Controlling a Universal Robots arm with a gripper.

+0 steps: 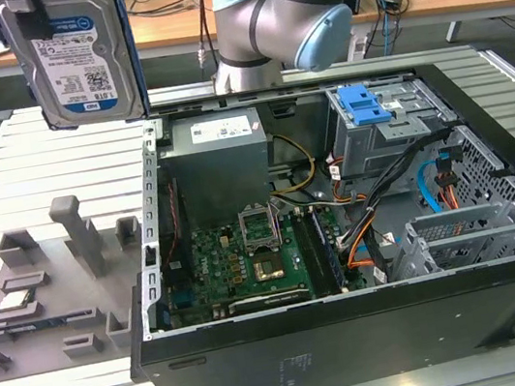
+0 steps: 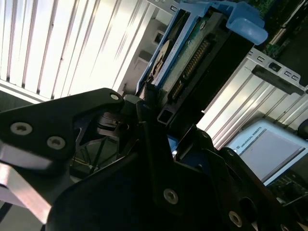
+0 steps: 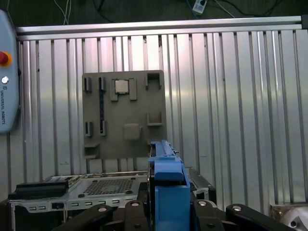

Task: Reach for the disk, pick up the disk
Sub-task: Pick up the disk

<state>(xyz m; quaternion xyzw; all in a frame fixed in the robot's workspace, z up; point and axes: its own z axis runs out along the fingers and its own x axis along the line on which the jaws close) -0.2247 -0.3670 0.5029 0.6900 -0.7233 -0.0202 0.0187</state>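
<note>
A: Disk [image 1: 84,54], where?

B: Lifted off the table [image 1: 1,184]. It hangs label-out above the table corner at the exterior view's upper left, clear of the open computer case [image 1: 360,343].

A: Gripper [image 2: 159,108]?

B: In the second wrist view it is clamped on the disk's end, beside the connector.

A: Handling?

B: Judged stiff, dense and fairly heavy. Bare metal is probably slick; board and connector are fragile. The narrow sides at the blue rails [image 3: 168,185] look the safest hold.

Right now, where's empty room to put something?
Bare slats of the ribbed metal table lie around three sides of the grey fixture plate. The open black computer case is crowded. The rectangular silver disk is held off the table.
</note>
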